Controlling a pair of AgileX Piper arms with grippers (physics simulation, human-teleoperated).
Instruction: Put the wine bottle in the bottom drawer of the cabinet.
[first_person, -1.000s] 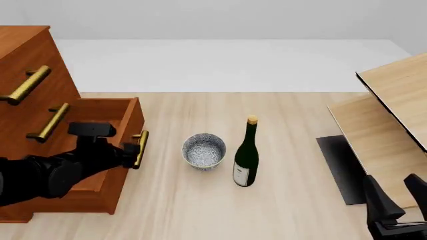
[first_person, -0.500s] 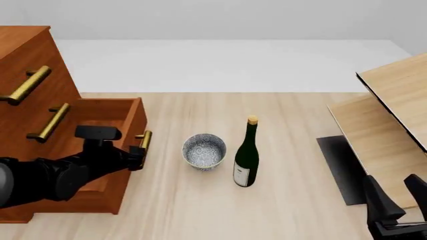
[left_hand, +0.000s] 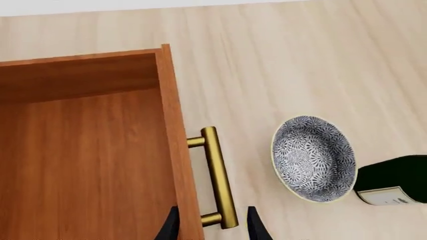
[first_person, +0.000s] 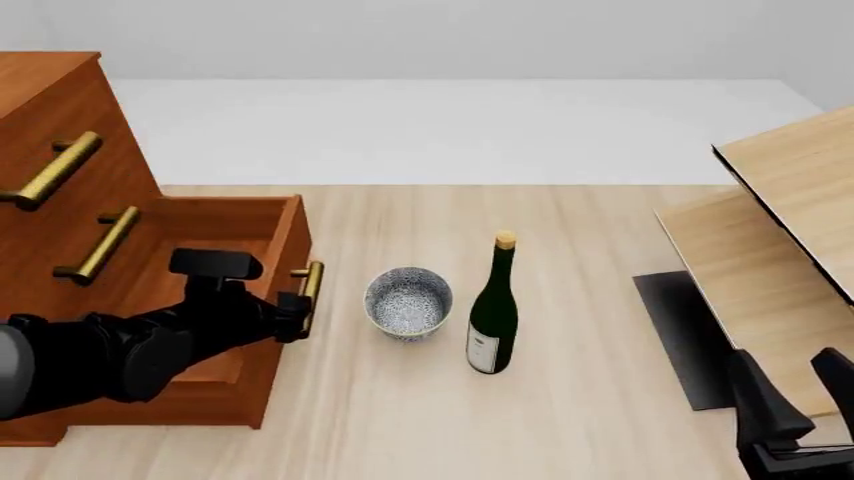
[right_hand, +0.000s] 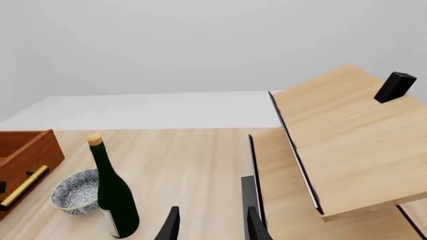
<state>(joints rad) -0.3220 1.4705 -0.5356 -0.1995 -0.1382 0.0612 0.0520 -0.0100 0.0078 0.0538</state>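
Left gripper (first_person: 302, 305) sits right at the brass bar handle (first_person: 310, 292) of the bottom drawer (first_person: 262, 262), and from the wrist camera the two dark fingertips (left_hand: 171, 227) straddle the handle's lower end (left_hand: 220, 185), one on either side; whether they actually press on the brass, I cannot tell. The drawer stands pulled out from the cabinet (first_person: 54, 120), its reddish-brown interior (left_hand: 87, 165) open to view. Above it, the two upper drawer fronts (first_person: 67, 200) sit flush with their own brass handles.

The wine bottle (first_person: 494, 310) stands upright on the light wooden table (first_person: 574, 400), cork on top, white label low on the glass, well apart from the drawer. Between bottle and drawer sits the grey speckled bowl (first_person: 408, 301), just beside the bottle, apart from the handle.

Over on the right, the right gripper (first_person: 787, 405) hangs low at the table's near corner, far from the bottle, fingers spread with nothing between them, as the right wrist view shows (right_hand: 208, 225). Beside it the pale light-wood panel structure (first_person: 787, 230) leans at a tilt, a dark mat (first_person: 681, 335) at its foot
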